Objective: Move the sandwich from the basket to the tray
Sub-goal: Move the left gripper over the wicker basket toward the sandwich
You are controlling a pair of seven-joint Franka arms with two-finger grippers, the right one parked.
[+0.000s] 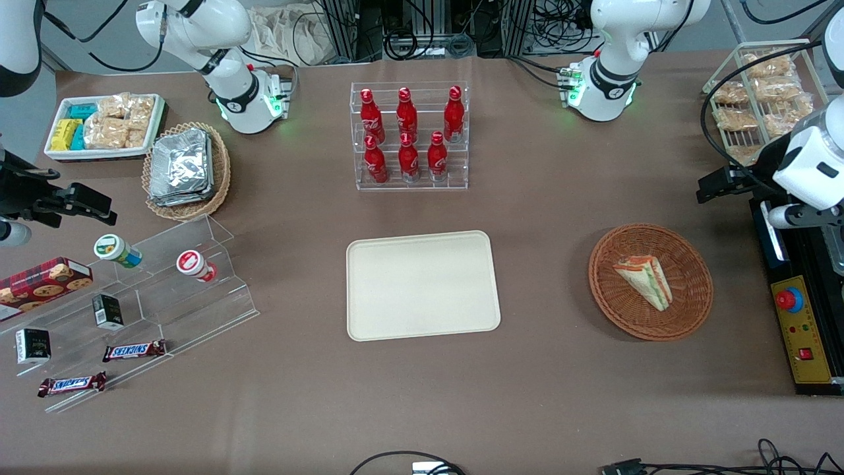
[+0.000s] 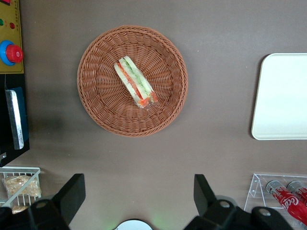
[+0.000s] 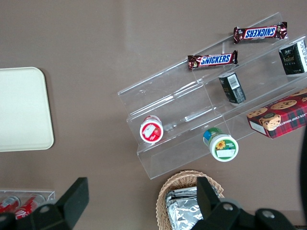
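Observation:
The sandwich (image 1: 645, 282), a pale wedge with green, red and orange layers, lies in the round orange-brown basket (image 1: 699, 264) toward the working arm's end of the table. The cream tray (image 1: 422, 285) lies flat and bare at mid-table. My left gripper (image 1: 719, 186) hangs high above the table, beside the basket and farther from the front camera than it. In the left wrist view the gripper (image 2: 138, 181) is open wide and empty, well short of the basket (image 2: 100, 110) and the sandwich (image 2: 135, 82). A tray edge (image 2: 283, 96) shows there too.
A clear rack of red bottles (image 1: 409, 135) stands farther from the front camera than the tray. A wire rack of snack packets (image 1: 758, 99) and a control box with a red button (image 1: 801, 330) flank the basket. An acrylic stepped shelf (image 1: 165, 284), foil-packet basket (image 1: 186, 168) and white bin (image 1: 102, 125) lie toward the parked arm's end.

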